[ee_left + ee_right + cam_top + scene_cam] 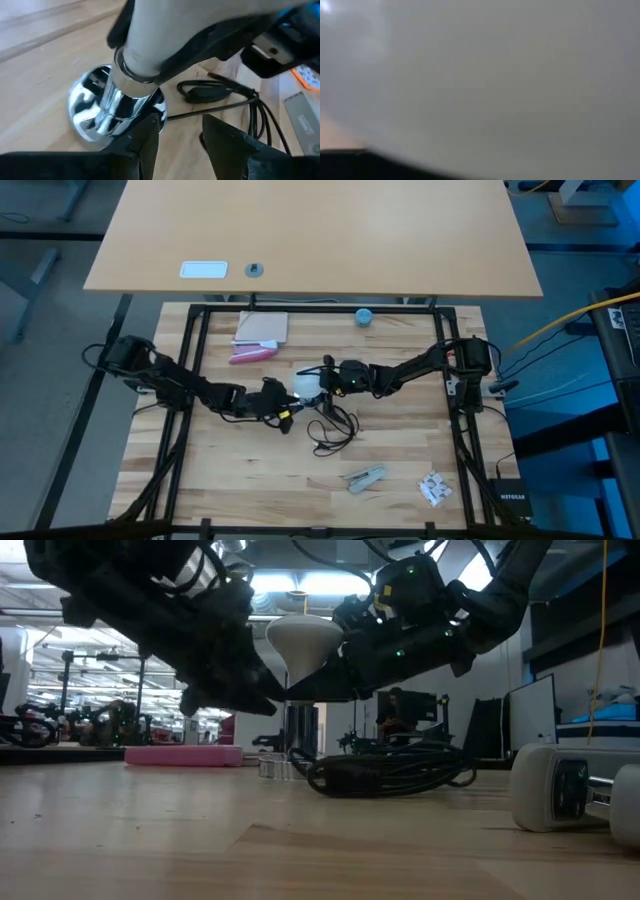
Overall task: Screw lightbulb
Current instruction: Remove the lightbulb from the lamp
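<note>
Screwing step: right end effector (300, 680) pinches lightbulb (304, 644) above silver base (95, 112) mid tabletop (220, 470); left end effector (180, 135) slightly spread beside base. Next: twist bulb down, base steadied

Overhead, table-level, two close wrist views

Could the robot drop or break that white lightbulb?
Maybe. The lightbulb stands in the top of the shiny base, but a slip from the right gripper could drop it onto the wood. The black cord lies looped underneath and might snag. The left gripper sits by the shiny base, and a push could tip it.
</note>
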